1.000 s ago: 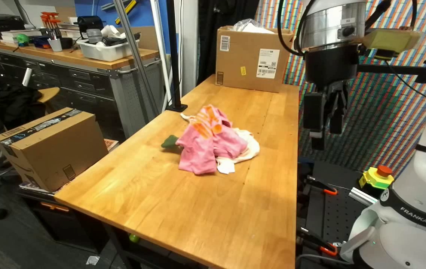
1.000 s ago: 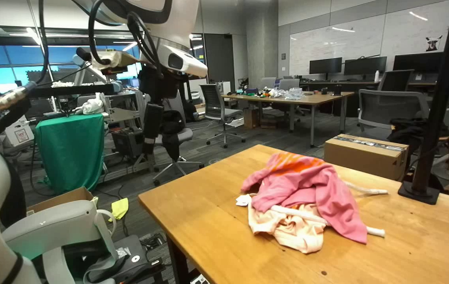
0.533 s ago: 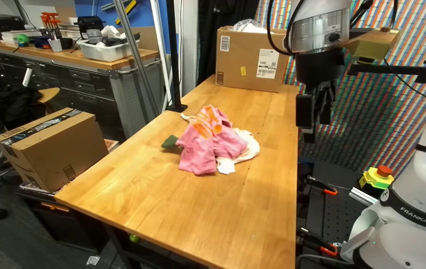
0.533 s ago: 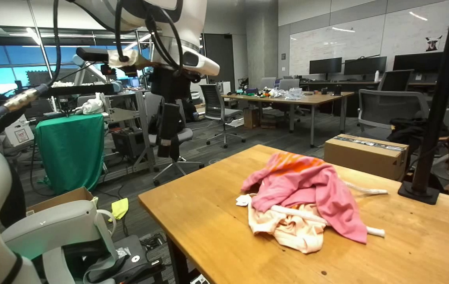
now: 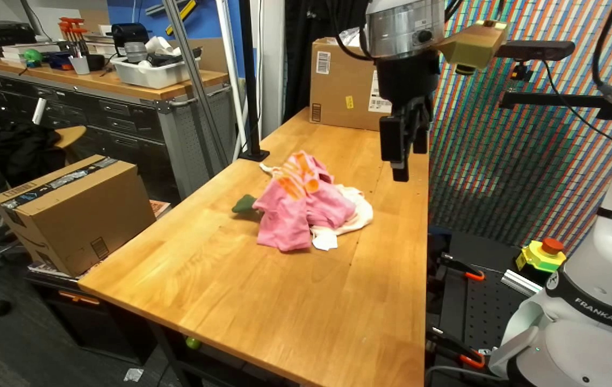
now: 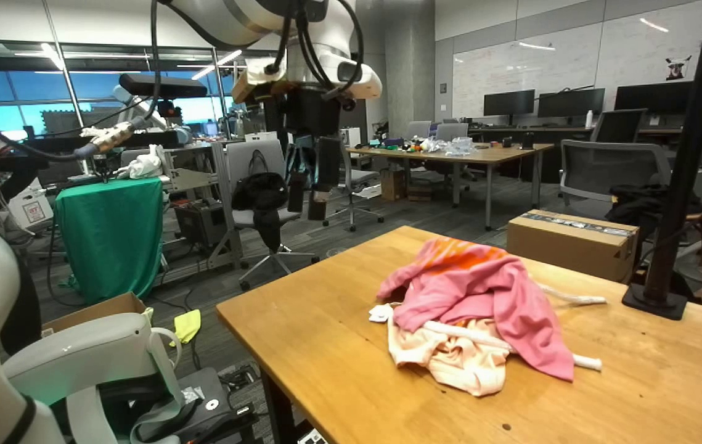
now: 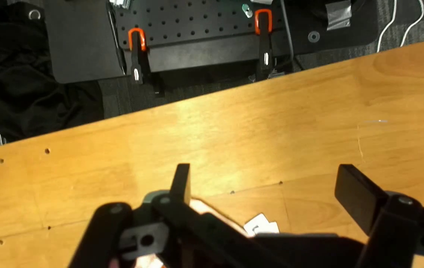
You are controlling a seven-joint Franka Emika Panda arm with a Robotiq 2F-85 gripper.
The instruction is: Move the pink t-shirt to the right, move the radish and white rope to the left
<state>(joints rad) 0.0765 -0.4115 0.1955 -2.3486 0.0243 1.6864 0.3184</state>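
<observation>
Now | pincer (image 7: 265,182) spread wide | shifted closer to pink t-shirt (image 6: 480,280) | shirt, white rope (image 6: 469,334) unmoved

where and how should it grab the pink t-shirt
Probably pinch the crumpled top of the pink t-shirt, near its orange pattern, coming from above with the open pincer. It lies heaped, and its folds there should give loose cloth to close on. The edge where the peach cloth and white rope show, in an exterior view, seems worse: they could get caught too.
</observation>
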